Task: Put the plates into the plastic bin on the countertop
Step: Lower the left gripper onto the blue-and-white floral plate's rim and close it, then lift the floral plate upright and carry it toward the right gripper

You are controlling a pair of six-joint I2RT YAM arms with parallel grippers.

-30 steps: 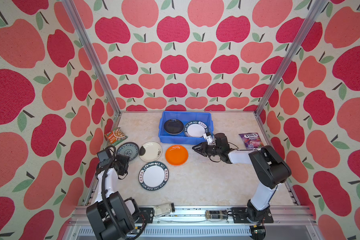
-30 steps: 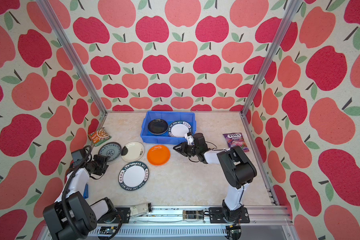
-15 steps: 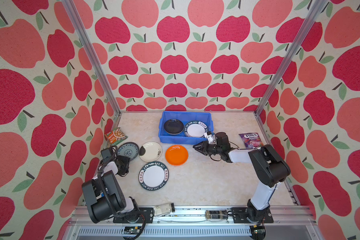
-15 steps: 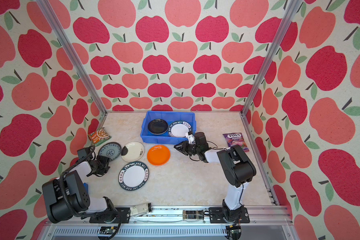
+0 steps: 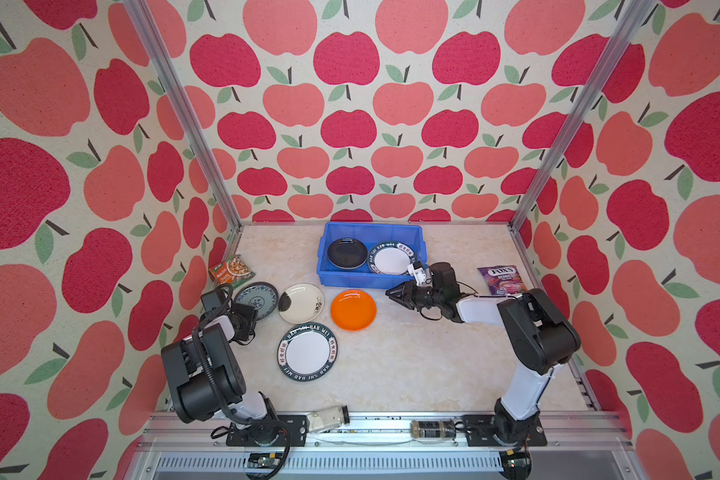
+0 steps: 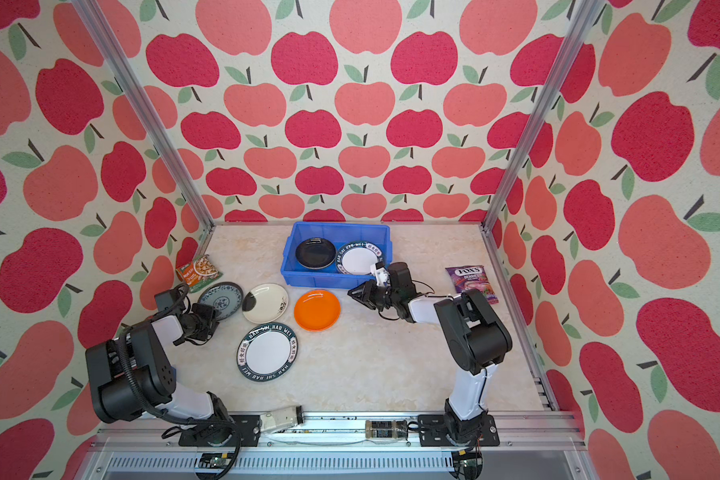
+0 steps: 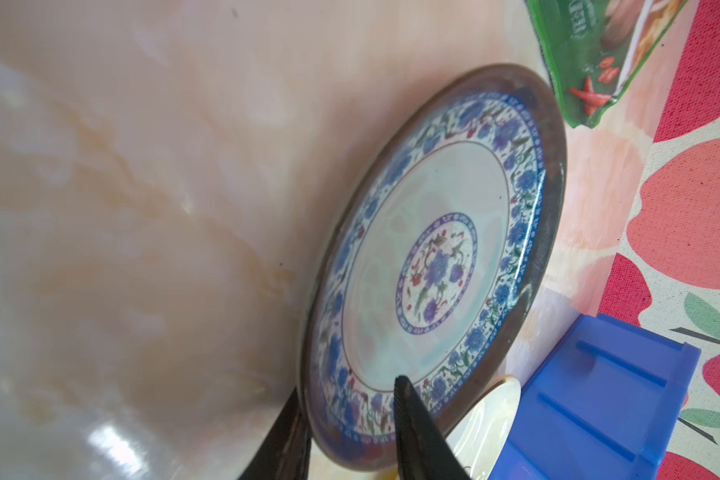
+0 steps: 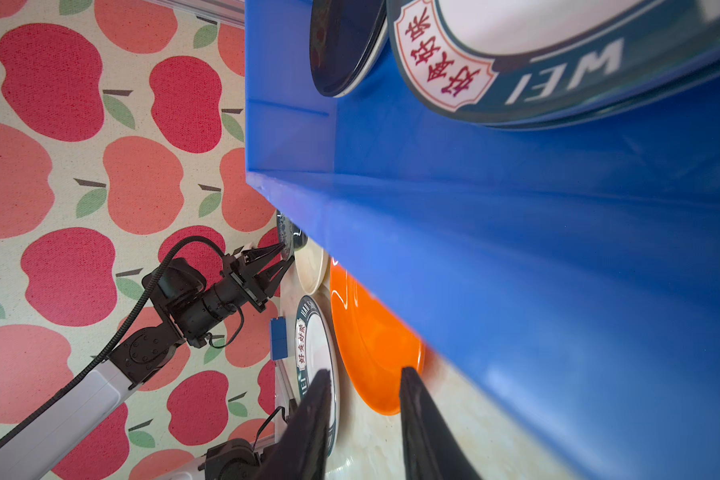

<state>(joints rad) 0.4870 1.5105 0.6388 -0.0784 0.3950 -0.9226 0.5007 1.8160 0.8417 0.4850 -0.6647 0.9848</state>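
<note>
Directions are read in both top views, with 12 o'clock toward the back wall.

1. **Front rail.** A clear jar (image 5: 328, 417) and a dark jar (image 5: 433, 430) lie on their sides, long axes running roughly 9-to-3.
2. **Near plate.** On the countertop (image 5: 412, 365), the lettered plate (image 5: 307, 351) lies flat and face up. It is round, so it has no long axis. The top of its lettering sits at 12 o'clock.
3. **Plate row.** The orange plate (image 5: 353, 309) lies at its 1 o'clock, the ink-blotched plate (image 5: 301, 302) at 12 and the blue-patterned plate (image 5: 256, 295) at 10. The row runs 9-to-3.
4. **Left gripper** (image 5: 251, 311). It sits at the 7 o'clock rim of the blue-patterned plate, aimed toward 1 o'clock. The jaws are narrow and straddle the rim, one finger (image 7: 412, 415) over the plate face and the other outside the edge. Whether they clamp it cannot be told.
5. **Right gripper** (image 5: 391, 294). It is at 3 o'clock of the orange plate, aimed toward 9 o'clock, just beside the bin's near wall. The jaws are narrowly apart and hold nothing.
6. **Plastic bin** (image 5: 350, 279). It stands at the far middle, long axis 9-to-3. Inside, the black plate (image 5: 347, 252) lies at the 9 o'clock end and a second lettered plate (image 5: 391, 261) at the 3 o'clock end. Both are face up.
7. **Packets.** A snack packet (image 5: 230, 272) lies at 11 o'clock of the blue-patterned plate. A purple sweet packet (image 5: 501, 279) lies at 3 o'clock of the bin.
</note>
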